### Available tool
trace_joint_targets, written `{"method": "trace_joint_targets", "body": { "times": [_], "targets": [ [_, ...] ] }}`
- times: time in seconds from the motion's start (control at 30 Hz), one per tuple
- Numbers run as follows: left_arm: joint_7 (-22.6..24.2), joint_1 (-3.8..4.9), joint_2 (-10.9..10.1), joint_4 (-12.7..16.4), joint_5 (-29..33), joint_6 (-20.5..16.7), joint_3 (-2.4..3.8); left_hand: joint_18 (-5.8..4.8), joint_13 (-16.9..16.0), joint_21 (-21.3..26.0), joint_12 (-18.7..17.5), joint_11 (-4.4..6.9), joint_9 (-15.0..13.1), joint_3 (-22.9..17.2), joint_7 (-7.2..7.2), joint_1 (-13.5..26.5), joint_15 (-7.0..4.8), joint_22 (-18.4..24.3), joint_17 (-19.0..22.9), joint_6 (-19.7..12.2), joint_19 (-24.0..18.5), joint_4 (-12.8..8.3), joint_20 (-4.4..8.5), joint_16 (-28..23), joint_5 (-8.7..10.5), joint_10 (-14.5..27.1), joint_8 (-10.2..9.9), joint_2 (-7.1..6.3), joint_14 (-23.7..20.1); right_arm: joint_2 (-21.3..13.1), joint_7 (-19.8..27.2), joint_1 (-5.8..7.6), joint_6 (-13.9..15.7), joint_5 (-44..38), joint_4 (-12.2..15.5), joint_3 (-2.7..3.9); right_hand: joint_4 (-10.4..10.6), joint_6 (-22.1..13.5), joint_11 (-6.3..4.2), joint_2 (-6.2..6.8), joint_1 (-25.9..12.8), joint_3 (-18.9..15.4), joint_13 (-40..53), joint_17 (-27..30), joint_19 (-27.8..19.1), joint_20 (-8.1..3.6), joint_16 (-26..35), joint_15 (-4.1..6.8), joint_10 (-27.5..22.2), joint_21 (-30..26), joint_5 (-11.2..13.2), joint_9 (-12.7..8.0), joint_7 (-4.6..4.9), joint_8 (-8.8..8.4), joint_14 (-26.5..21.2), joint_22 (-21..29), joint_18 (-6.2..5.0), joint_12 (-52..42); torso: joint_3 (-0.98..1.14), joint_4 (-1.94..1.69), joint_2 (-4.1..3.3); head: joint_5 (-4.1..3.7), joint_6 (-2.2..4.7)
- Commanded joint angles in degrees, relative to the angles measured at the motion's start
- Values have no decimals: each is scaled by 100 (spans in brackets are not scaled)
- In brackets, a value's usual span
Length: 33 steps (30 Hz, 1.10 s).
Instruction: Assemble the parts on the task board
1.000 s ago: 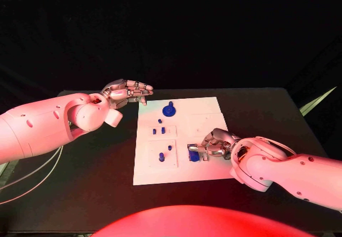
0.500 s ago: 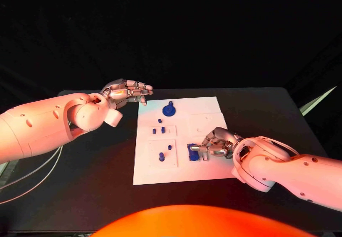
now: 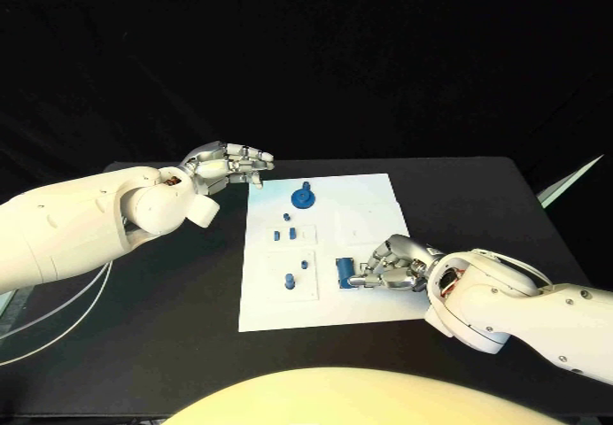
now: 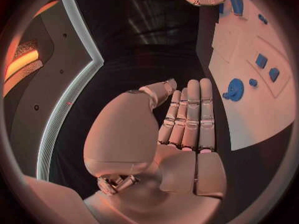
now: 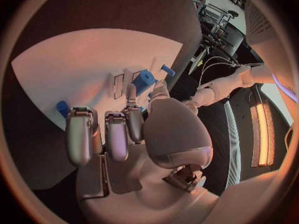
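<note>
The task board (image 3: 370, 199) is lying in the middle of the black table (image 3: 166, 310), with its blue parts scattered over it. The right hand (image 3: 390, 264) is resting on the board's near right portion, fingers curled inward, and its fingertips are just at a blue block's right side; in the right wrist view the same block (image 5: 142, 79) is sitting beyond the fingertips (whether this hand has any grip on it, and how firmly, I cannot tell). The block is standing on the board, just right of a raised square plate that is carrying a small blue peg (image 3: 290, 282) and a second peg (image 3: 306, 263).

Farther back on the board, two small blue pieces (image 3: 285, 235) are standing side by side, with a tiny one (image 3: 286, 216) just beyond them. A blue gear (image 3: 303, 197) is lying near the board's far edge.

The left hand (image 3: 230, 166) is hovering off the board's far left corner, above the bare table. Its fingers are lying straight and pressed close together, thumb alongside, and it is holding nothing; the left wrist view shows the hand (image 4: 181, 129) flat like this, with the gear (image 4: 235, 89) well apart from the fingertips.
</note>
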State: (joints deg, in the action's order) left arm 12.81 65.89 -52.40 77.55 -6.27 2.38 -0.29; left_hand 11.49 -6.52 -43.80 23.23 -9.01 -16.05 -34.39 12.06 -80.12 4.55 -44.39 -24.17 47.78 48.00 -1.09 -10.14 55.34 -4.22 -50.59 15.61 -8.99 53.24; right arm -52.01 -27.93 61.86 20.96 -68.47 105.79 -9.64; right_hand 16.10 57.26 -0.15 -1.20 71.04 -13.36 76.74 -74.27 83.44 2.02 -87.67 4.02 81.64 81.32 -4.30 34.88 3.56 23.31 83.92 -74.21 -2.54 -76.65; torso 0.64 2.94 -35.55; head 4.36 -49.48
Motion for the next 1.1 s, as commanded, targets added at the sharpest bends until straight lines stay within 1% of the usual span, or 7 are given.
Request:
{"method": "trace_joint_targets", "body": {
  "times": [0.03, 0.23, 0.3, 0.43, 0.6, 0.97, 1.1],
  "targets": [
    [12, 3, 7, 15, 6, 14, 4, -100, 62, 84, -66, -50, -47, 176, 114, 95, 60, 49, 57, -74, 11, 90, -20, -30, -137, 27, -125, -14, -17, 18, -9, -8, -20, -21, -43, 0, -42, 67, -71, -98, 202, -169, 352, -1240, 507, -42, -77, 46, 194, 98, -13, 69, -23, 157, 538, -1397, 116, 20, 5, -13, -4, -3, -9],
    [14, 3, 10, 11, 6, 14, 3, -100, 62, 84, -66, -50, -47, 176, 114, 95, 60, 49, 57, -74, 11, 90, -20, -30, -137, 27, -125, -14, -17, 118, -62, -14, -23, -73, -172, 0, -37, 74, -76, -162, 292, -126, 361, -1246, 508, -45, -79, 50, 200, 106, -15, 64, -28, 159, 539, -1399, 117, 16, 4, -12, -7, 9, -25],
    [14, 3, 10, 10, 6, 14, 3, -100, 62, 84, -66, -50, -47, 176, 114, 95, 60, 49, 57, -74, 11, 90, -20, -30, -137, 27, -125, -14, -17, 152, -100, -24, -18, -125, -217, -1, -31, 75, -77, -213, 347, -101, 367, -1245, 508, -47, -79, 52, 204, 106, -15, 59, -29, 157, 539, -1399, 117, 15, 1, -10, -6, 9, -28],
    [15, 3, 12, 8, 6, 15, 3, -100, 62, 84, -66, -50, -47, 176, 114, 95, 60, 49, 57, -74, 11, 90, -20, -30, -137, 27, -125, -14, -17, 190, -165, -33, 29, -211, -273, -1, -29, 77, -79, -265, 408, -76, 368, -1245, 508, -49, -79, 54, 204, 107, -16, 52, -30, 154, 539, -1399, 117, 20, -4, -4, -2, 9, -38],
    [13, 3, 12, 6, 6, 17, 3, -99, 64, 102, -65, -50, -47, 167, 114, 97, 60, 63, 58, -77, 15, 100, -22, -29, -139, 34, -127, -4, -24, 205, -188, -37, 67, -261, -305, 0, 3, 82, -78, -316, 404, -69, 372, -1241, 507, -49, -76, 54, 207, 102, -13, 47, -28, 152, 538, -1398, 116, 20, -3, -6, -2, 6, -38],
    [9, 2, 2, 7, 6, 24, 2, -98, 64, 106, -64, -50, -47, 164, 114, 97, 60, 67, 58, -77, 17, 102, -22, -28, -139, 36, -128, -2, -25, 165, -115, -40, -20, -273, -277, 0, -47, 74, -86, -301, 568, -36, 385, -1245, 508, -53, -78, 59, 214, 113, -21, 32, -37, 139, 539, -1400, 118, 17, -2, -6, -3, 9, -50],
    [8, 2, -1, 8, 6, 27, 2, -98, 64, 106, -64, -50, -47, 164, 114, 97, 60, 67, 58, -77, 17, 102, -22, -28, -139, 36, -128, -2, -25, 157, -94, -41, -46, -269, -266, 0, -60, 72, -87, -259, 618, -29, 390, -1245, 508, -55, -77, 60, 217, 111, -18, 25, -37, 134, 538, -1399, 118, 14, -2, -4, -3, 8, -52]
  ]
}}
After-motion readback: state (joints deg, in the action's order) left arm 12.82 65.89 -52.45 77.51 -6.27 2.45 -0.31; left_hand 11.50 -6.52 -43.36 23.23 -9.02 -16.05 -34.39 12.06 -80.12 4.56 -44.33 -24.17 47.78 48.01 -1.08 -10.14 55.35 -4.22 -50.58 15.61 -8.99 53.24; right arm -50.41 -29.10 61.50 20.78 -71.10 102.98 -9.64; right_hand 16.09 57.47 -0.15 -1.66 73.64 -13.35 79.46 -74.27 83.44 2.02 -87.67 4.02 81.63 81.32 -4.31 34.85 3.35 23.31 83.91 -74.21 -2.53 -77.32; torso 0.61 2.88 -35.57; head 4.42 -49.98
